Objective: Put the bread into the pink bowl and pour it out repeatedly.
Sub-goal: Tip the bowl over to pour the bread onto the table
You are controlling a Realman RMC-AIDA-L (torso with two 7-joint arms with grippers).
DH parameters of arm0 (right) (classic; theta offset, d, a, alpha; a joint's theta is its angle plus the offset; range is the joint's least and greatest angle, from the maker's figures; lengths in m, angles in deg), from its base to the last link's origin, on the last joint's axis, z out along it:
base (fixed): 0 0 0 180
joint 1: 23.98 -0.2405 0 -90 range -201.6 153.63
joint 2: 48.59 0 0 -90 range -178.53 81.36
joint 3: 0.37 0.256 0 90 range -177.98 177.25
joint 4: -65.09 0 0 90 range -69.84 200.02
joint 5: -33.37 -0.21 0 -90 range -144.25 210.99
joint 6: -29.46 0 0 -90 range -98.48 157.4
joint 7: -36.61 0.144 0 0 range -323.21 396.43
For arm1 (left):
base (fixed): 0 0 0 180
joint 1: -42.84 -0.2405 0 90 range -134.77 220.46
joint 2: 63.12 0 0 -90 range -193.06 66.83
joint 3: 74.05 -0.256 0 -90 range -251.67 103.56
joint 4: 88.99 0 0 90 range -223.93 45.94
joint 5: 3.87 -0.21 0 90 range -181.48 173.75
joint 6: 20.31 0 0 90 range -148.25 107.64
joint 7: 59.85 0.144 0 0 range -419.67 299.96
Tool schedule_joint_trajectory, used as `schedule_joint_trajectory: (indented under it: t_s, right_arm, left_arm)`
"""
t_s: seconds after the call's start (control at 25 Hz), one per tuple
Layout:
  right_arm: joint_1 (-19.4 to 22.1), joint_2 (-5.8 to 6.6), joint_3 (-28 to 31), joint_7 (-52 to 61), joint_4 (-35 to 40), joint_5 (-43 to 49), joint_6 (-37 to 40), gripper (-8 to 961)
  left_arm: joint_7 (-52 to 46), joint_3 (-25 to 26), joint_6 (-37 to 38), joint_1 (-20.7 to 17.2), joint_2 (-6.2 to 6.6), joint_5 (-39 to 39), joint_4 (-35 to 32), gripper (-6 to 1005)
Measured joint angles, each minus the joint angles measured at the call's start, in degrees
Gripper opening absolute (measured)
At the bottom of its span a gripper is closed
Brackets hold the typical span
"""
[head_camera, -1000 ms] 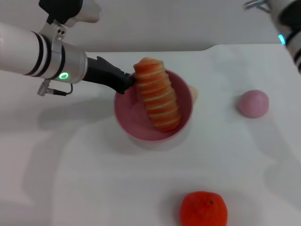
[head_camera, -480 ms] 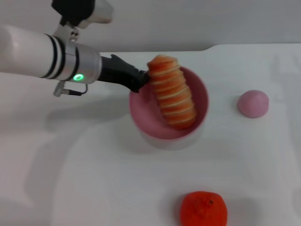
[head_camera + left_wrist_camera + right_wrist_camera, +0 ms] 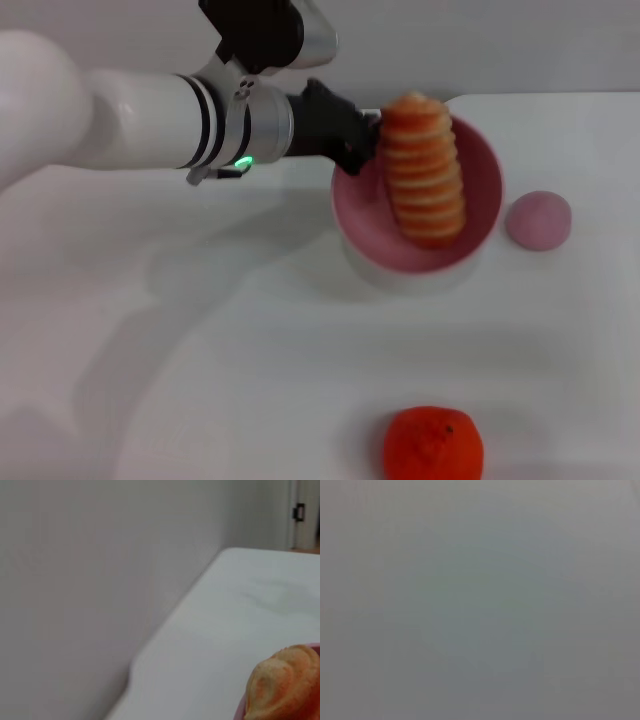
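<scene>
1. Head view: left gripper, black, clamps the far-left rim of the round glossy pink plastic bowl, jaws pinched on the rim wall. Bowl appears lifted and tipped, mouth facing the camera.
2. Long ridged orange-and-cream striped bread roll lies inside the bowl, leaning on the back wall, upper end poking over the rim just beside the gripper. Left wrist view confirms: bread end close to the camera, w/ white table beyond.
3. Right arm not seen in head view; right wrist view shows only blank grey. Finger state: cannot tell from what shows.
4. Nearby: small matte pink ball just right of the bowl, apart from it; round orange fruit well apart, toward the front edge.
5. Judgement, step in hand: carry and tip bowl to pour bread out.
6. Advice: keep rim grip firm, since a one-sided pinch lets the bowl swing. Roll the wrist slowly so the bread slides out lengthwise, not tumbling.
7. Aim the pour at bare table, away from the pink ball. Risk: roll may bounce or knock the ball.
</scene>
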Motion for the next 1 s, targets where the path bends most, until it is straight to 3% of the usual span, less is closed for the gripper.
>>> schedule_joint_trajectory:
  t_s: [0.36, 0.48, 1.0]
  right_arm:
    - [2.2, -0.21, -0.9, -0.2, -1.3, -0.1, -2.2, 536]
    - [2.7, -0.22, -1.3, -0.2, -1.3, -0.1, -2.9, 536]
    - [2.9, -0.18, -2.8, -0.3, -0.9, -0.1, -3.4, 536]
  left_arm:
    - [3.3, -5.7, -16.1, -1.7, -0.04, -0.2, 0.3, 44]
    - [4.2, -10.7, -23.9, -3.6, 0.03, -0.3, -0.3, 44]
    - [12.1, -25.5, -45.2, -9.3, 0.0, -0.3, -3.0, 44]
